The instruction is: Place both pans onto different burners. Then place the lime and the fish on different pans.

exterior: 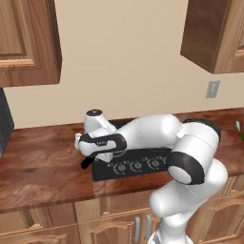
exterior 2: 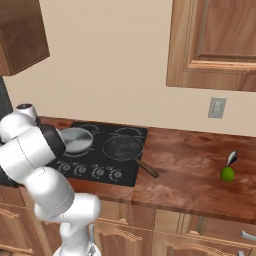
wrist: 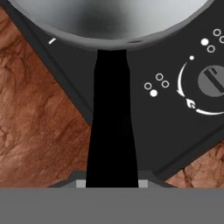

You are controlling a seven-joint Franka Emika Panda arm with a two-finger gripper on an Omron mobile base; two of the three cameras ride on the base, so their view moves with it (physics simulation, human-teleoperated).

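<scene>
Hand (wrist: 112,181) clamped on silver pan's (exterior 2: 76,139) black handle (wrist: 111,127), over cooktop (exterior 2: 122,170); rigid, smooth steel, prob. front-heavy.

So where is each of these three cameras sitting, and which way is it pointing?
Left base view: behind the arm's left, looking forward and down at the flat black glass cooktop; the white arm crosses it.
Right base view: behind its right, on the shiny silver steel pan, the dark grey-black pan and the small yellow-green lime; the arm fills the lower left.
Hand view: along the gripper, shut on the silver pan's black handle.
Both base views share the cooktop.
</scene>
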